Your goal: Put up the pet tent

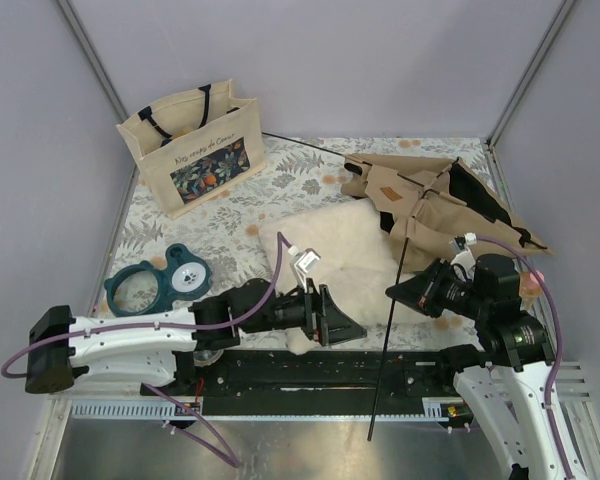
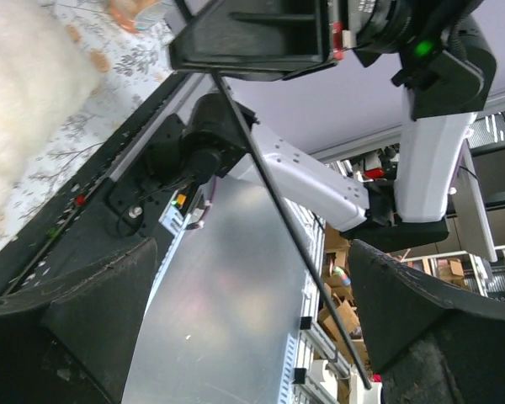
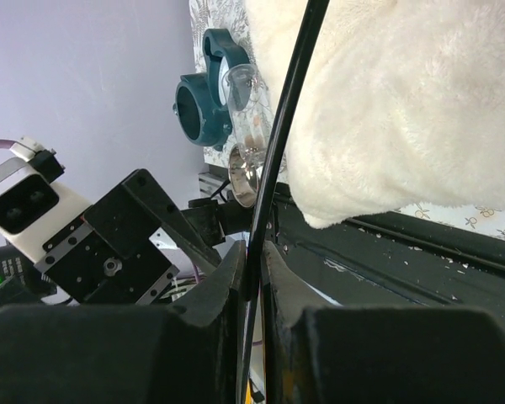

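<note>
Top external, right arm (image 1: 500,300) jaws pinching black pole (image 1: 385,350), left arm (image 1: 250,305) level, jaws wide.

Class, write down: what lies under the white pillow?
Floral cloth shows beside the pillow, and its near corner overhangs the black rail. Whatever else lies beneath is covered. The right gripper holds a pole that passes over it, not under.

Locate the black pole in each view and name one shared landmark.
Top external: pole stands steep, right of centre.
Left wrist: pole crosses diagonally, top centre to bottom right.
Right wrist: pole runs up the centre, pinched in the right gripper.
Shared landmark: pillow.
</note>
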`<state>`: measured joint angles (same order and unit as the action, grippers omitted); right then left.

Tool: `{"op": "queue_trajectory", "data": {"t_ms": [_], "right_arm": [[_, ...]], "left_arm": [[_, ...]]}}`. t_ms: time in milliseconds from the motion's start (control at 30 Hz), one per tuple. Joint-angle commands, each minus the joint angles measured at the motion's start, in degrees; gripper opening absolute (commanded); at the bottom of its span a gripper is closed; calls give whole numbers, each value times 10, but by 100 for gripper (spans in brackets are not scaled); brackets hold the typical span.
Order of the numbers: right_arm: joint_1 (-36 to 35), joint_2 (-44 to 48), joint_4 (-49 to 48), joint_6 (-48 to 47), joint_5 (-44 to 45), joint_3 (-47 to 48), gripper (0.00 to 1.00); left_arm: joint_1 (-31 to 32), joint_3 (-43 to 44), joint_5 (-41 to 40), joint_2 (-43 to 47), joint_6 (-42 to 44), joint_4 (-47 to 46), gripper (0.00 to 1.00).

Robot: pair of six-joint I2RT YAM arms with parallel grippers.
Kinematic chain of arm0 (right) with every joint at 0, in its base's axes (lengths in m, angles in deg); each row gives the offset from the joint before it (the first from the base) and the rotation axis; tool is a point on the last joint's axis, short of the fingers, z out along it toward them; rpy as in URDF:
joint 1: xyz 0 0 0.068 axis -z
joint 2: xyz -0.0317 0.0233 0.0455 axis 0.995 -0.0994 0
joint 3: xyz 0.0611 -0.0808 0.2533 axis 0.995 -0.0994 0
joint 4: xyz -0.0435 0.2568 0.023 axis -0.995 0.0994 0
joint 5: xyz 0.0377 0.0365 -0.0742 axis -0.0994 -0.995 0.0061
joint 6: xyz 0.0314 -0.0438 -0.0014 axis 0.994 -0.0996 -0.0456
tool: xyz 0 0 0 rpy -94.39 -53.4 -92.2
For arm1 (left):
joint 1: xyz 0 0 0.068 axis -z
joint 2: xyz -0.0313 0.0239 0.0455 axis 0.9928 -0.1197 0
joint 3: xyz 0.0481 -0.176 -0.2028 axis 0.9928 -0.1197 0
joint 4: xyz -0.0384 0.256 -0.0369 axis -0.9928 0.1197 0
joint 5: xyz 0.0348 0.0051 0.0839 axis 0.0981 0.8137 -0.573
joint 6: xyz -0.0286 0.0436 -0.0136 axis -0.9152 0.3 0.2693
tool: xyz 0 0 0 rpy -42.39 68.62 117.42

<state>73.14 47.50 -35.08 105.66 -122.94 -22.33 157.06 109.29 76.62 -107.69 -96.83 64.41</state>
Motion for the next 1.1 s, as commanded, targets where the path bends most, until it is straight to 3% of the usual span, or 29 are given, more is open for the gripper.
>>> {"op": "queue_trajectory", "data": {"t_ms": [0,100,333,500,633,733,833,867,933,1000,1067], "right_arm": [[-3,7,-66,-4,7,18,0],[-3,15,-73,8,14,3,0],[-4,29,-97,41,9,-24,0],[-3,29,-97,44,7,-23,0],[-3,23,-97,42,0,-23,0],[-3,22,-94,38,-2,-24,0],[-3,17,-84,24,-1,-21,0],[-3,17,-78,20,0,-21,1],[-4,19,-60,6,2,-13,25],[-3,26,-29,-14,17,4,60],[-3,36,16,-37,45,29,88]], "left_arm": [[23,63,-16,-50,-4,-78,99],[43,102,1,-95,8,-73,98],[70,156,-18,-146,23,3,70],[72,170,-34,-154,28,38,63],[74,176,-30,-168,26,36,50],[74,193,-19,-185,26,37,31],[74,212,-8,-203,26,42,3],[75,218,-8,-208,26,47,0],[74,225,-10,-213,24,53,0],[75,227,-19,-213,22,53,0],[75,229,-34,-210,22,57,0]]}}
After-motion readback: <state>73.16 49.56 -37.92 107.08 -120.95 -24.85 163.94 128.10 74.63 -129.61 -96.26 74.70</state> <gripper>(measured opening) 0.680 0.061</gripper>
